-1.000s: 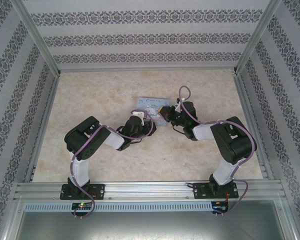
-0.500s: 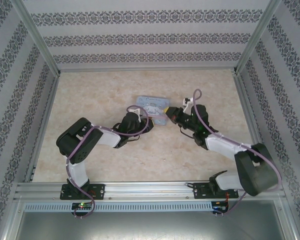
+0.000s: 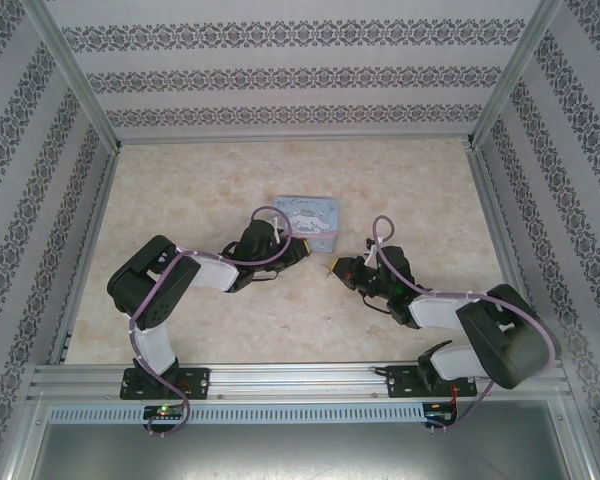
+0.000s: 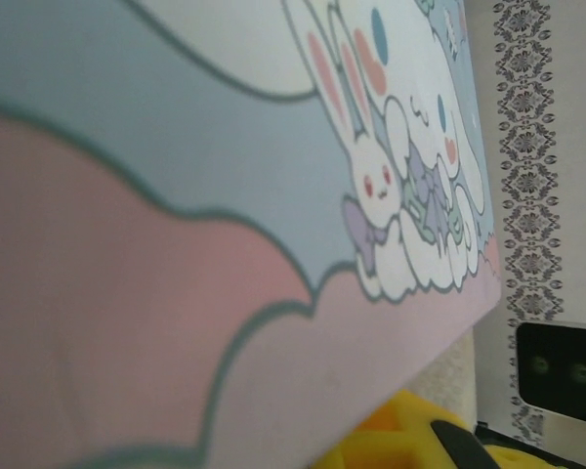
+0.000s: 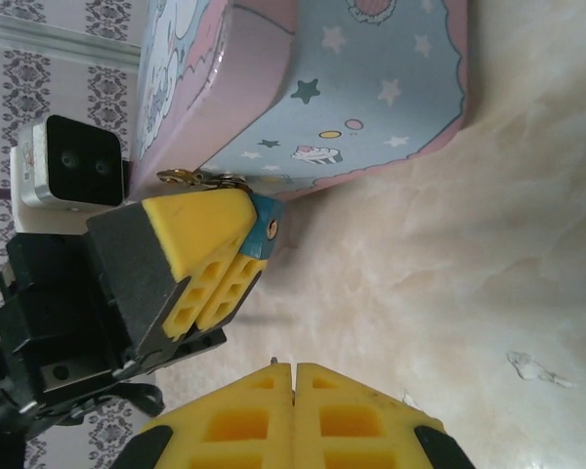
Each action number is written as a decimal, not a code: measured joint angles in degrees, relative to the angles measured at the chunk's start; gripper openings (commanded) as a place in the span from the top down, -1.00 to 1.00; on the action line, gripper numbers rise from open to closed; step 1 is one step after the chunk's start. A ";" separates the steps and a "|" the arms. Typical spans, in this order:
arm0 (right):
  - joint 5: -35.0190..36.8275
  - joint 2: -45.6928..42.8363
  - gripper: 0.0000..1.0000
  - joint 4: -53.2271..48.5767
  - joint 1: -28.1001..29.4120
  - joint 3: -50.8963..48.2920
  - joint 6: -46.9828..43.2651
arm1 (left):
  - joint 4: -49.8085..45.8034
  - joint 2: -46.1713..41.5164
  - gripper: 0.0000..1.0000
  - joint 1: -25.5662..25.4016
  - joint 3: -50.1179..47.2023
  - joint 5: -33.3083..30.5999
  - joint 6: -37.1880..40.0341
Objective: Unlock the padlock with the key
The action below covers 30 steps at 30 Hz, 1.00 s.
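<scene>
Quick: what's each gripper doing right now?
Left gripper: jaws closed on the padlock beside the tin.
Right gripper: jaws closed, nothing visible between them.

Two arms, black joint housings and white link shells: left arm [image 3: 195,272], right arm [image 3: 450,305]. Purple cables [image 3: 270,209] looped along both. Left hand [image 3: 292,247], right hand [image 5: 294,371]: yellow fingers [image 5: 205,259] with square cut-outs, black mounts. White wrist camera box [image 5: 63,166], two dark lenses.

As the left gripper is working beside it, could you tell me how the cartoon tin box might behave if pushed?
The tin box looks thin-walled and probably light, so it would likely slide on the smooth table. Though deep-sided, it seems unlikely to tip. Its glossy finish may be slippery.
</scene>
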 measured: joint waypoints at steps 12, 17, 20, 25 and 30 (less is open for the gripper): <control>6.16 12.66 1.00 17.38 3.28 -1.18 9.90 | 5.40 -0.37 1.00 0.37 -0.20 1.86 -10.16; 9.62 13.07 1.00 20.74 4.92 -1.20 12.87 | 8.17 -0.39 1.00 0.37 -1.27 1.77 -13.31; 11.72 13.07 1.00 21.42 5.16 -1.20 14.27 | 9.01 -0.37 1.00 0.37 -1.57 1.57 -14.45; 14.08 13.07 1.00 21.44 5.44 -1.20 15.72 | 10.19 -0.39 1.00 0.37 -1.88 1.36 -15.52; 14.99 13.20 1.00 21.46 5.44 -1.18 16.31 | 11.10 -0.37 1.00 0.37 -1.97 1.01 -15.96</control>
